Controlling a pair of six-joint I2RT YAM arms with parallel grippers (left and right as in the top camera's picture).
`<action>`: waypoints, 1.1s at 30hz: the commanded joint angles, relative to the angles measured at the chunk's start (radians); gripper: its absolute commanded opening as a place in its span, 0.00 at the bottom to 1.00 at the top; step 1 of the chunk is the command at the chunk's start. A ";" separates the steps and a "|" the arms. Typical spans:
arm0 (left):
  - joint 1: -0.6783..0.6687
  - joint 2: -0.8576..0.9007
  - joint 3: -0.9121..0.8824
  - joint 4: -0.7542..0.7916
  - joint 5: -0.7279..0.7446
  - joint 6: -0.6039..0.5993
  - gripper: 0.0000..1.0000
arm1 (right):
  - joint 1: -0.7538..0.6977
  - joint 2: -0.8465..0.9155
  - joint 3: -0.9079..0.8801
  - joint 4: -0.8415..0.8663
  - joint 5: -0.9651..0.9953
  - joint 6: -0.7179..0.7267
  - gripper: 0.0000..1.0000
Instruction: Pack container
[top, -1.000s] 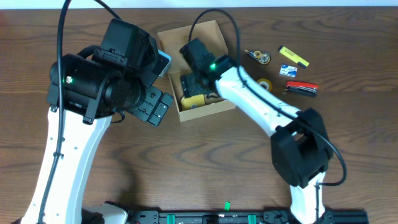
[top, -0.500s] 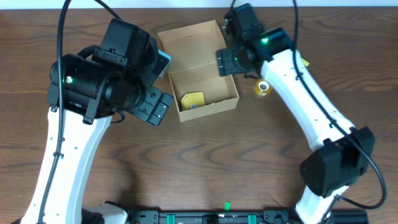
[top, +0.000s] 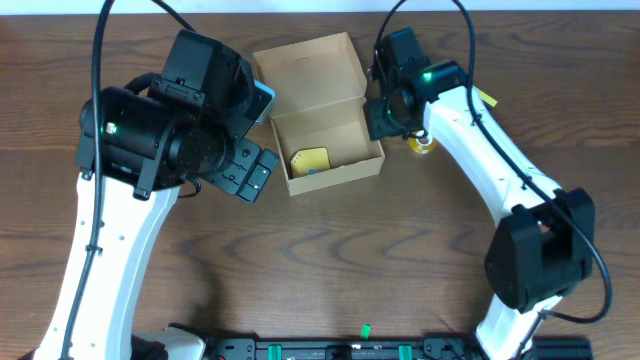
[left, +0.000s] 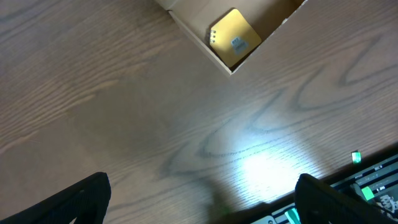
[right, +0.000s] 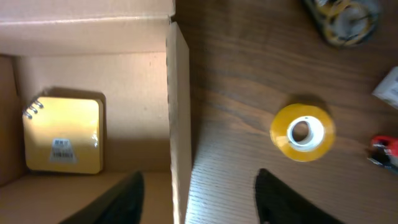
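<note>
Right gripper (right: 200, 179) left container (top: 338, 172); one notepad (right: 63, 134) inside, one tape roll (right: 303, 132) outside.

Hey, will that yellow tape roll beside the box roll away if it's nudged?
Probably not: the tape roll lies flat, hole up, so it should slide rather than roll. It looks small and rigid, likely light. Tipped on edge, it could roll.

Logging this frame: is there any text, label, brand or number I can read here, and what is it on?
No text is legible in any view.
The white sticker on the yellow spiral notepad inside the container: printed, but too small and blurred to read.
The yellow tape roll on the table: no print visible.
</note>
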 joint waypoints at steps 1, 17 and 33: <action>0.001 -0.010 0.016 -0.005 0.000 0.007 0.95 | 0.010 0.012 -0.036 0.022 -0.025 -0.006 0.54; 0.001 -0.010 0.016 -0.005 0.000 0.007 0.95 | 0.077 0.012 -0.108 0.098 -0.016 0.034 0.15; 0.001 -0.010 0.016 -0.005 0.000 0.007 0.95 | 0.091 0.012 -0.108 0.018 0.013 0.164 0.01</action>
